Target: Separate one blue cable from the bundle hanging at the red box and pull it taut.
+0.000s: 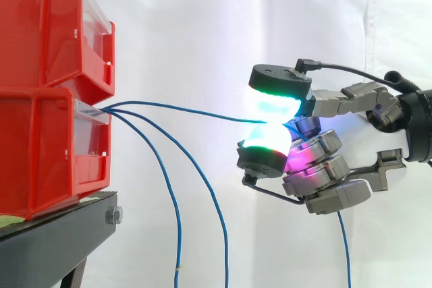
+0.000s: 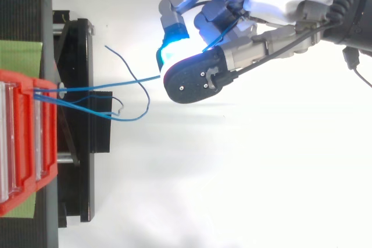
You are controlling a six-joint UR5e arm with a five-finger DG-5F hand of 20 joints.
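One blue cable (image 1: pixel 196 110) is pinched between the glowing fingers (image 1: pixel 275 107) of the hand (image 1: pixel 325 166), clamped pad to pad, its loose tail dropping below the palm. From the pinch the strand runs almost level, with a faint bow, to the slot of the lower red box (image 1: pixel 47 160) on the black stand (image 1: pixel 61 241), while two other cables (image 1: pixel 174 207) hang free near the box. Separation looks done; a little slack seemingly remains to pull out.
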